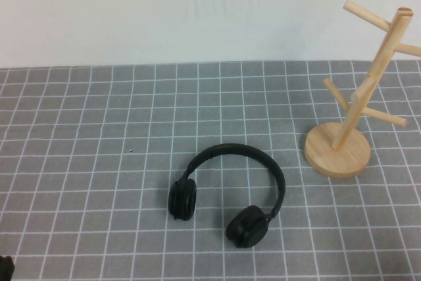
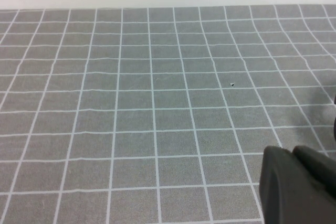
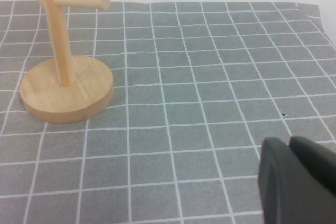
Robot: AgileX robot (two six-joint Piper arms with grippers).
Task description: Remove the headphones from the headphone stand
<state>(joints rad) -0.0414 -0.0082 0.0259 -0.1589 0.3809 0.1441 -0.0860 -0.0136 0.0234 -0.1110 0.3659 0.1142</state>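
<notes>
By my reading the task is finished or all but finished: the headphones (image 1: 227, 195) lie flat on the grey gridded mat (image 1: 79, 162), near the middle of the table and well apart from the headphone stand (image 1: 358, 106), which stands upright toward my right with every visible peg bare. Nothing hangs on it in either the high view or my right wrist view, where the stand (image 3: 63, 72) shows only its disc base, its pole and bare dowels. What remains, as far as I can judge, is no more than keeping my arms clear — no lift and no carry is outstanding. My left gripper (image 2: 302, 187) is parked low at the near left of the table, over empty mat, holding nothing; only a dark part of its body shows, and I cannot tell how it is set. My right gripper (image 3: 299, 179) is likewise back on my own side, near the stand's base but apart from it, holding nothing, and its setting cannot be read either. Count: one pair of headphones, with two ear cups and one headband; one stand, with one round base, one slanted pole and at least four pegs in view; one mat — two grippers, both off the work.
</notes>
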